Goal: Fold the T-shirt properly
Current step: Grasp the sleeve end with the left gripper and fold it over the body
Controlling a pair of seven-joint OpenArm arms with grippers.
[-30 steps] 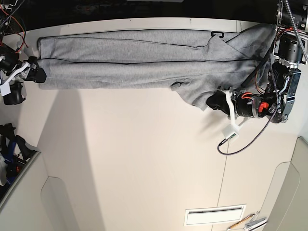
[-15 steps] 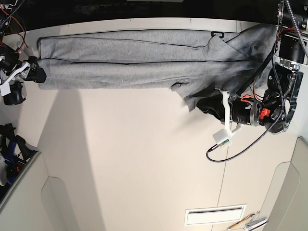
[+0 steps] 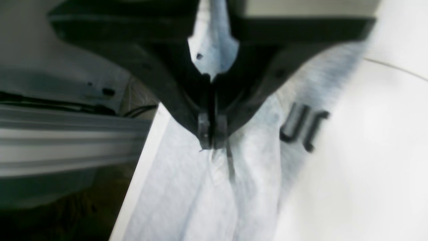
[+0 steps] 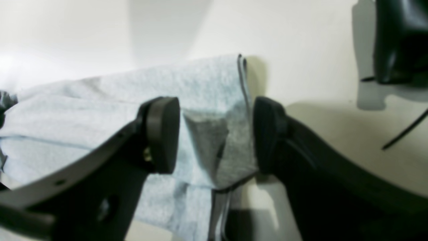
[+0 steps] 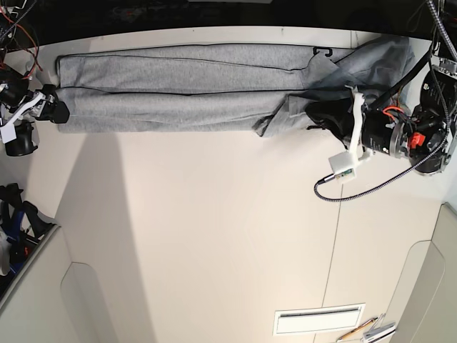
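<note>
The heather-grey T-shirt (image 5: 178, 93) lies as a long folded band along the table's far edge. My left gripper (image 5: 312, 114) is at its right part, shut on a bunched flap of the shirt. In the left wrist view the left gripper (image 3: 212, 139) has its jaws pressed together on the T-shirt (image 3: 187, 194), with black lettering (image 3: 304, 130) beside them. My right gripper (image 5: 56, 111) sits at the band's left end. In the right wrist view the right gripper (image 4: 215, 134) is open, straddling a dark-edged hem corner of the T-shirt (image 4: 100, 107).
A small black piece of lettering sits at the far edge on the shirt. A braided cable (image 5: 357, 189) loops from the left arm over the table. A white slot (image 5: 319, 319) and pens (image 5: 364, 330) lie at the near right. Dark gear (image 5: 18, 221) stands at the left.
My left gripper has carried the hanging flap of the shirt toward the far edge, onto the band. The right gripper has not moved.
</note>
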